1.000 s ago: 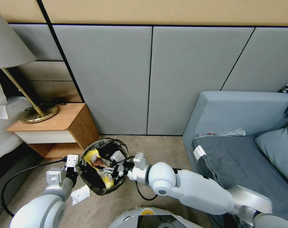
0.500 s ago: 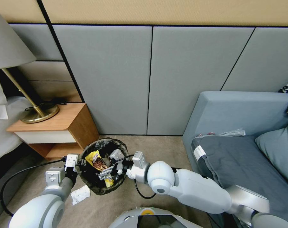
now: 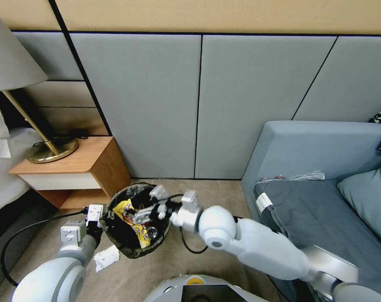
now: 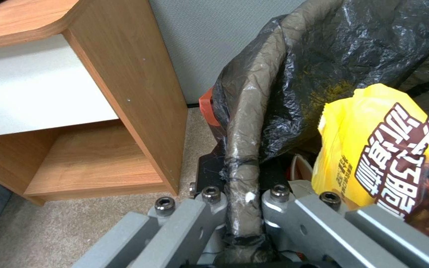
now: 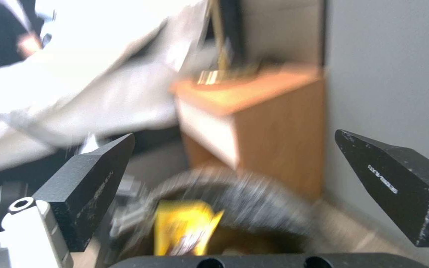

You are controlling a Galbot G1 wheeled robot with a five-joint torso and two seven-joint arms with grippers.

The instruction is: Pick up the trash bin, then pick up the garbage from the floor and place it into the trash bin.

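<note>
Head view: we see the trash bin [image 3: 137, 222] on the carpet w/ its black bag folded over the rim, just in front of the wooden nightstand [image 3: 79, 172] and left of the grey sofa [image 3: 324, 184]. Left pincer [image 3: 103, 219] sits at the bin's left rim, pinching it. Right pincer [image 3: 150, 205] hangs over the bin's mouth, reaching in from the right, fingers spread, nothing in them. Inside the bin lies a yellow snack wrapper [image 3: 134, 222]. A crumpled white tissue [image 3: 105, 257] lies on the floor just beside the bin, next to the left arm.

Left wrist view: we see the left pincer [image 4: 239, 208] pressed on the bag-covered rim of the bin [image 4: 247, 123], one finger each side. The yellow wrapper [image 4: 388, 160] is inside, close to the rim. Nightstand [image 4: 100, 96] stands near, on the outer side.

Right wrist view: blurred, but we make out both black fingers [image 5: 88, 182] of the right pincer [image 5: 244, 186] set wide apart, w/ the bin [image 5: 239, 197] and wrapper [image 5: 184, 227] below them, nightstand [image 5: 259, 119] beyond.
</note>
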